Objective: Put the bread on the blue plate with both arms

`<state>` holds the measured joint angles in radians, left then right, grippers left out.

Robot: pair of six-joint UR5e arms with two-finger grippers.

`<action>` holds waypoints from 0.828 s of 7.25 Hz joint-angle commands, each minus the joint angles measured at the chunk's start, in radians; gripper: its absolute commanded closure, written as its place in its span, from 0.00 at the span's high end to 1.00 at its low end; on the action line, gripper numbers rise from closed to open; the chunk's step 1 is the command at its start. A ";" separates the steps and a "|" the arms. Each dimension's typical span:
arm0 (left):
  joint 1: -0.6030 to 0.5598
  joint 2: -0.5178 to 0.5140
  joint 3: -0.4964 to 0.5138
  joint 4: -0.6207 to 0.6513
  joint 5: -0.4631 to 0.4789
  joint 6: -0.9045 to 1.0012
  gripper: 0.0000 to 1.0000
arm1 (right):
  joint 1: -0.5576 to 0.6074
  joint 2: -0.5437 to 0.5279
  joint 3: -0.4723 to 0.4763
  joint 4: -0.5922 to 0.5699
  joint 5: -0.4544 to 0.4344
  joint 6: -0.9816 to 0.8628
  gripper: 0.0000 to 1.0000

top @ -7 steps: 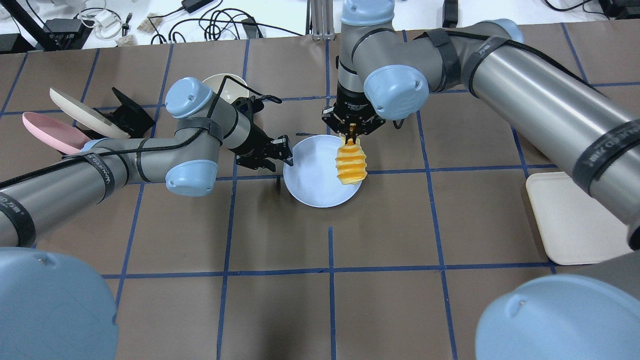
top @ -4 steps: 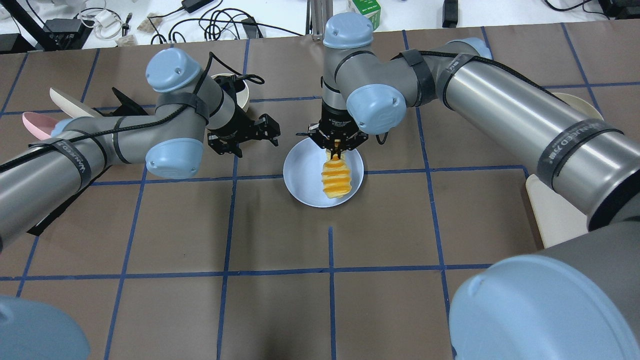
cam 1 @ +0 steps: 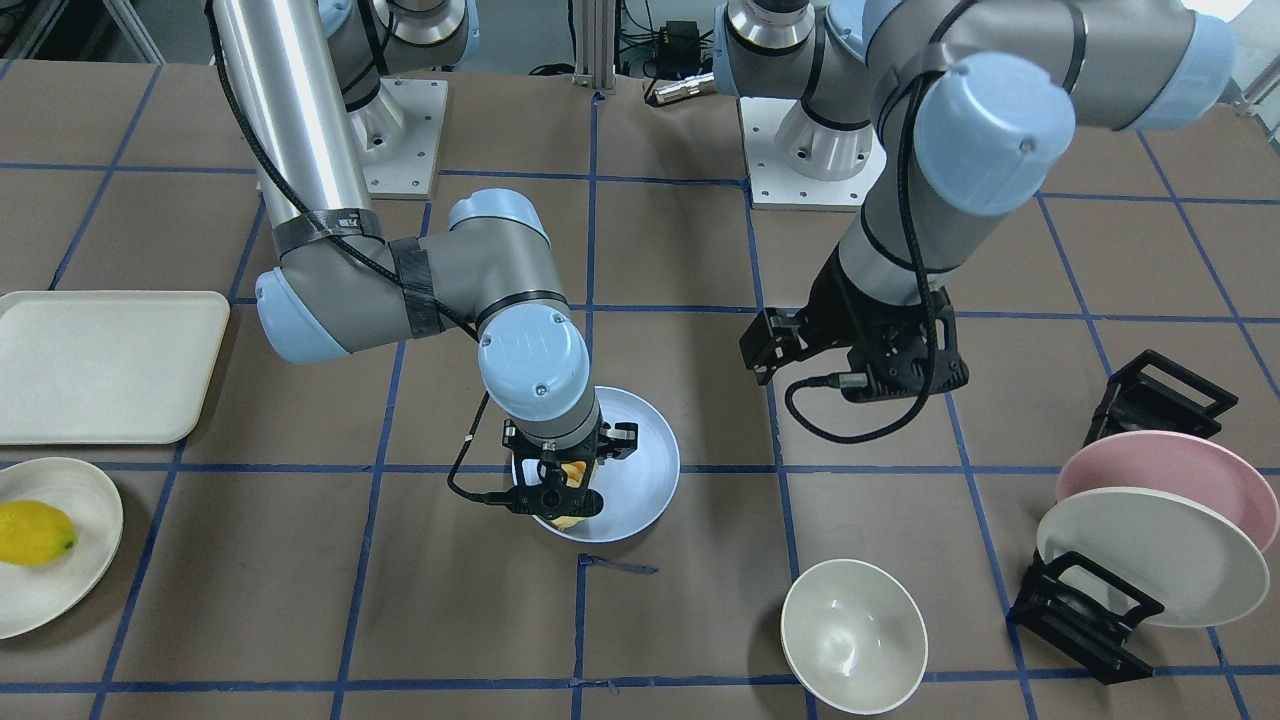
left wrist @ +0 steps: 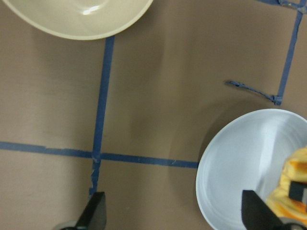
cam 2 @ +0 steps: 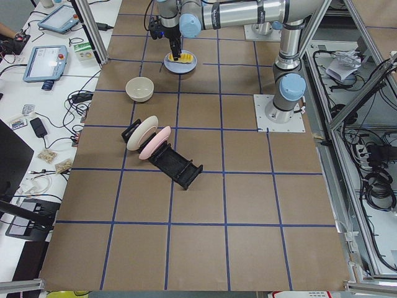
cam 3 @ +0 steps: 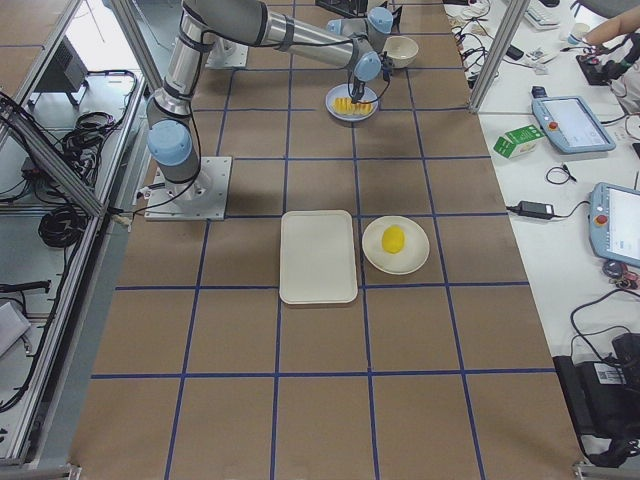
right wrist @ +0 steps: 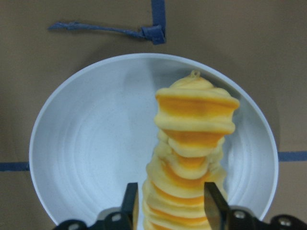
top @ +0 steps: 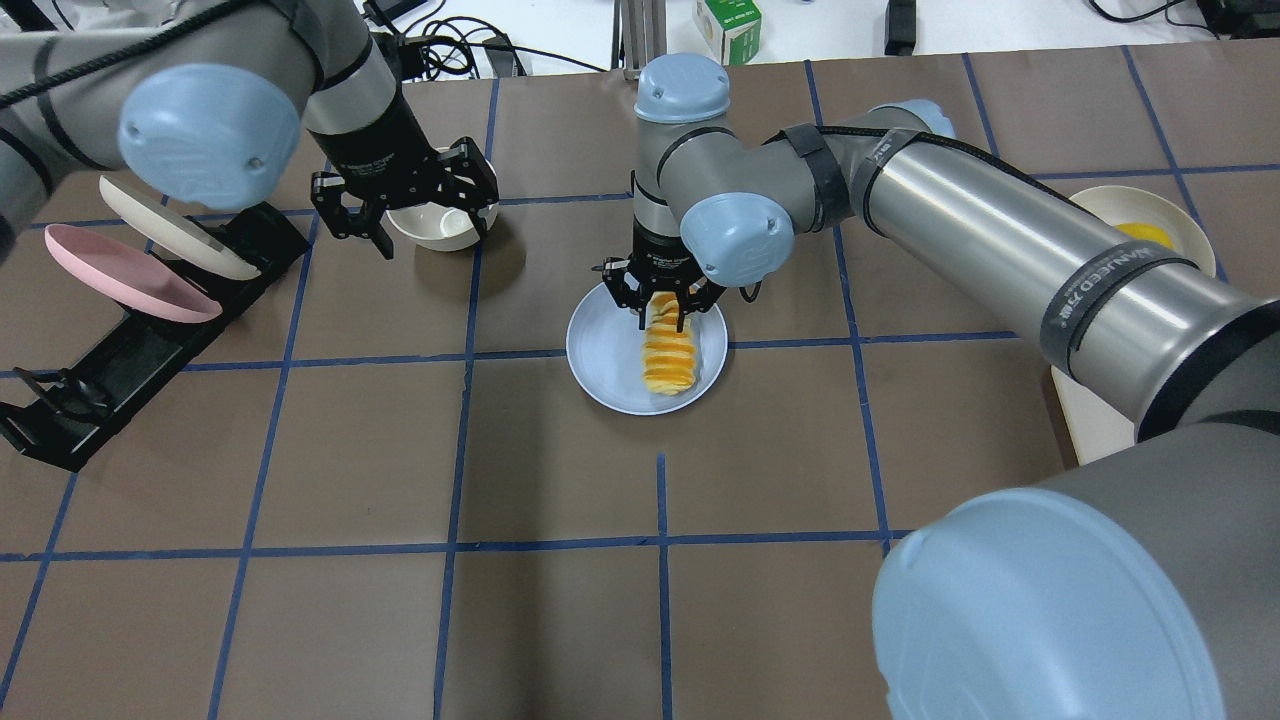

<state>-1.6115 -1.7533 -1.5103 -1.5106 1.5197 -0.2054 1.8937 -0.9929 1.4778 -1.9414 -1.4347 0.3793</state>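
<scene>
The bread (top: pixel 668 355), a row of orange-yellow slices, lies on the blue plate (top: pixel 610 360) near the table's middle. My right gripper (top: pixel 662 305) stands over the bread's far end with its fingers spread on either side of it, open. The right wrist view shows the bread (right wrist: pixel 194 158) between the fingers (right wrist: pixel 130 201) on the plate (right wrist: pixel 86 153). My left gripper (top: pixel 410 215) is open and empty, hovering high over bare table between a cream bowl (top: pixel 435 225) and the plate. Its wrist view shows the plate (left wrist: pixel 230 163) and the bread's edge (left wrist: pixel 292 182).
A black rack (top: pixel 150 340) holds a pink plate (top: pixel 110 270) and a cream plate (top: pixel 170 230) at the left. A cream tray (cam 1: pixel 100 365) and a lemon (cam 1: pixel 35 533) on a cream plate lie at the robot's right. A green carton (top: pixel 727 17) stands beyond the table.
The right gripper came down, laid the bread on the blue plate and opened its fingers. The left gripper drew back from the plate's rim to high above the bare table near the cream bowl.
</scene>
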 commanded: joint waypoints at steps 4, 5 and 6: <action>-0.001 0.143 0.009 -0.125 0.013 0.012 1.00 | -0.120 -0.178 -0.010 0.163 -0.055 -0.063 1.00; -0.001 0.153 0.006 -0.126 0.013 0.014 1.00 | -0.196 -0.270 -0.010 0.267 -0.058 -0.150 1.00; -0.001 0.155 0.002 -0.131 0.013 0.015 1.00 | -0.261 -0.359 0.005 0.348 -0.059 -0.190 1.00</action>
<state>-1.6123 -1.6042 -1.5038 -1.6374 1.5325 -0.1922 1.7162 -1.2439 1.4715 -1.6996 -1.4882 0.2526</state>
